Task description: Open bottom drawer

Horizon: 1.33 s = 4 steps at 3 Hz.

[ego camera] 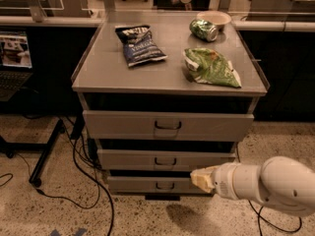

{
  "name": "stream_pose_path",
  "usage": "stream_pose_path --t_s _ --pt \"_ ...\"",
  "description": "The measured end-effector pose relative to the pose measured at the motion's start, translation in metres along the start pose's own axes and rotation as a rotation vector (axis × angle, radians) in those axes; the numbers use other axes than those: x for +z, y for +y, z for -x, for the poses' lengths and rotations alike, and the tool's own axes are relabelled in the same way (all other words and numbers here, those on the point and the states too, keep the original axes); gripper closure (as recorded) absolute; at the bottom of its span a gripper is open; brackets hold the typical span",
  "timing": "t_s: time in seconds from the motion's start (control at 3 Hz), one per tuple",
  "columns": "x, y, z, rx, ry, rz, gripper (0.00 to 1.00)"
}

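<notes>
The cream-tipped gripper (pixel 201 179) on its white arm hovers level with the narrow grey metal bottom drawer (pixel 133 185), lowest beneath the grey tabletop (pixel 167 75) front edge. The small dark loop handle (pixel 165 185) lies just left of the tool, its long axis horizontal. Whether the gripper is parted or closed, I cannot tell.

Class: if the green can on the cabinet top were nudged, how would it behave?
The green can lies on its side, so it would probably roll; the bowl beside it might stop it. A small drink can, so likely light. The gripper is low, by the bottom drawer.
</notes>
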State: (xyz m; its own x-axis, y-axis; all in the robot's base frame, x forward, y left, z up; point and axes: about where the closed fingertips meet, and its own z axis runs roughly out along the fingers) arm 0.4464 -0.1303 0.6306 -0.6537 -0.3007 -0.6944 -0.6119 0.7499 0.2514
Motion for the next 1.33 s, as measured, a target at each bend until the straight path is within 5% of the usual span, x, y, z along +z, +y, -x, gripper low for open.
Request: stream_pose_path --t_s 0.33,0.67,1.33 --pt "0.044 -0.028 -0.046 0.132 -0.022 -0.037 1.00" --pt "0.044 -0.028 -0.046 0.132 -0.022 -0.037 1.00" --pt "0.103 -0.064 -0.084 0.233 -0.036 -0.040 1.00"
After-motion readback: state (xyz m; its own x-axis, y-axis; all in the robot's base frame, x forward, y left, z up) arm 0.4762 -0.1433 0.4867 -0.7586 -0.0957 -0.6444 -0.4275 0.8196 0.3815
